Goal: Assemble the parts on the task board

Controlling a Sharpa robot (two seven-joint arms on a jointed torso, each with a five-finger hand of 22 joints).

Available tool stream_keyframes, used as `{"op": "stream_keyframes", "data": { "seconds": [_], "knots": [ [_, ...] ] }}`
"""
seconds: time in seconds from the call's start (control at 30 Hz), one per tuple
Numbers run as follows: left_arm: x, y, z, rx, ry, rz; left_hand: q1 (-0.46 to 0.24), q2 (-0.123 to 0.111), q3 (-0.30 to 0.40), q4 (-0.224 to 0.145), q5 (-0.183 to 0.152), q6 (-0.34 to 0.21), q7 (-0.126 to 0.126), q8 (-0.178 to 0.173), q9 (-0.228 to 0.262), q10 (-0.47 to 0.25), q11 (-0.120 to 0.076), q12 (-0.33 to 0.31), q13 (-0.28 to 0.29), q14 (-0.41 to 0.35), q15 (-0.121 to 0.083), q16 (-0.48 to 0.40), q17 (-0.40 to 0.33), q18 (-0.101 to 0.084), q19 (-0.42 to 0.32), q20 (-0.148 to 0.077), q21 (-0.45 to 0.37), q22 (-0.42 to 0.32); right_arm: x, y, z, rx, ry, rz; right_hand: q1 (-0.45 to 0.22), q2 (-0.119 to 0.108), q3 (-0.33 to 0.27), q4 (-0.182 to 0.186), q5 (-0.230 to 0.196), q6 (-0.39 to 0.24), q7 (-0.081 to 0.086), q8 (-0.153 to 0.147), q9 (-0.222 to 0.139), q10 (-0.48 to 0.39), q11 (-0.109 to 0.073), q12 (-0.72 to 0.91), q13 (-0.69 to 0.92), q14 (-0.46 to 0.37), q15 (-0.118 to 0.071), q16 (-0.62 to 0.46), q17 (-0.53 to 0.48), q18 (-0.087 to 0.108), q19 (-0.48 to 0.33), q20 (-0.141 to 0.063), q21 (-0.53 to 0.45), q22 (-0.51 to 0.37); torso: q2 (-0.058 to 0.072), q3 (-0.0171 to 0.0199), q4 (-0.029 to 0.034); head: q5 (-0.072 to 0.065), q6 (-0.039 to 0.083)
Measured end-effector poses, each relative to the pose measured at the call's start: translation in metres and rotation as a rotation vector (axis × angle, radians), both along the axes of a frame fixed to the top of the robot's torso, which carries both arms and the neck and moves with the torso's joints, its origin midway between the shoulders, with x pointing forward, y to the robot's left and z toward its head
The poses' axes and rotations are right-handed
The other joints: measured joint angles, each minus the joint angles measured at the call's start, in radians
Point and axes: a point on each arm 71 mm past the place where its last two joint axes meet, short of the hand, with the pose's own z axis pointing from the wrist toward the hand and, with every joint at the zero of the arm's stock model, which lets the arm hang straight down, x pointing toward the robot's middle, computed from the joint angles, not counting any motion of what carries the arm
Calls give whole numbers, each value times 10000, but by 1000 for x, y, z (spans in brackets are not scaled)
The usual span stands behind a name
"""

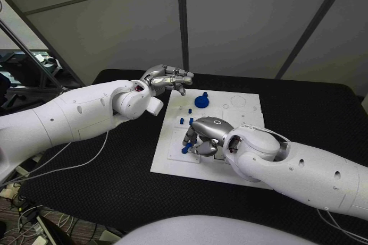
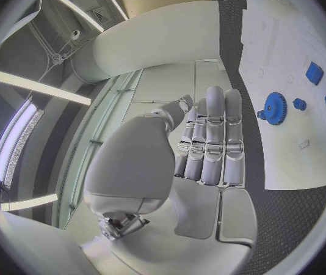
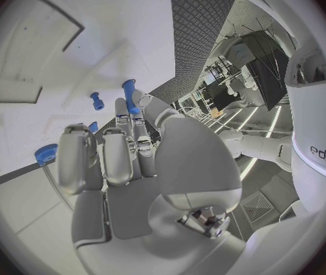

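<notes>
A: Where's the right hand (image 1: 206, 134)?
B: Low over the near middle of the board (image 1: 237, 173), fingers curled down. A small blue peg (image 1: 186, 146) sits at its fingertips; in the wrist view a peg (image 3: 129, 96) stands between thumb and finger, so it looks pinched.
A: And the left hand (image 1: 167, 78)?
B: Raised off the board's far left corner, fingers straight and close together, holding nothing.
A: Other parts?
B: A blue gear (image 1: 201, 101) stands on the far side of the board; small pegs (image 1: 186, 119) stand just left of the right hand.
</notes>
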Motion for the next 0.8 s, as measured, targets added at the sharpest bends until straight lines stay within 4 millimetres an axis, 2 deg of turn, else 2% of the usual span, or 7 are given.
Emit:
{"op": "stream_keyframes", "data": {
  "seconds": [0.53,0.63,0.67,0.8],
  "knots": [
    [0,-1,0,-5,0,-11,0,0,0,0,0,0,0,0,-1,0,0,0,-1,0,0,0,0,-1,0,0,0,1,0,6,-2,-69,-22,70,28,26,-5,5,-1,-52,17,-41,7,-1,1,-57,-1,0,0,0,-18,0,0,0,0,-2,-1,-2,0,-3,6],
    [0,-1,0,-4,-1,-12,0,0,0,0,0,0,0,0,-1,0,0,0,-1,0,0,0,0,-1,0,0,0,1,0,7,-3,-79,-23,86,21,22,-5,5,-2,-300,152,-49,-10,-168,161,-236,-6,-19,20,0,-69,0,-11,11,-2,-87,-1,-3,0,3,6],
    [0,-1,0,-4,-1,-12,0,0,0,0,0,0,0,0,-2,0,0,0,-1,0,0,0,0,-1,0,0,0,1,0,7,-3,-79,-25,88,-104,-17,-4,5,0,-459,211,-48,-55,-361,208,-302,-33,-36,81,-35,-109,1,-60,60,-55,-156,-1,-3,0,4,6],
    [0,-1,0,-2,-1,-11,0,0,0,0,0,0,0,0,-2,0,0,0,-2,0,0,0,1,-1,0,0,0,1,0,7,-4,-67,-32,97,-455,-290,3,0,-14,-833,358,-25,-144,-1024,372,-385,-185,-27,245,-177,-289,1,-208,208,-299,-435,-1,-4,0,11,6]
  ]
}}
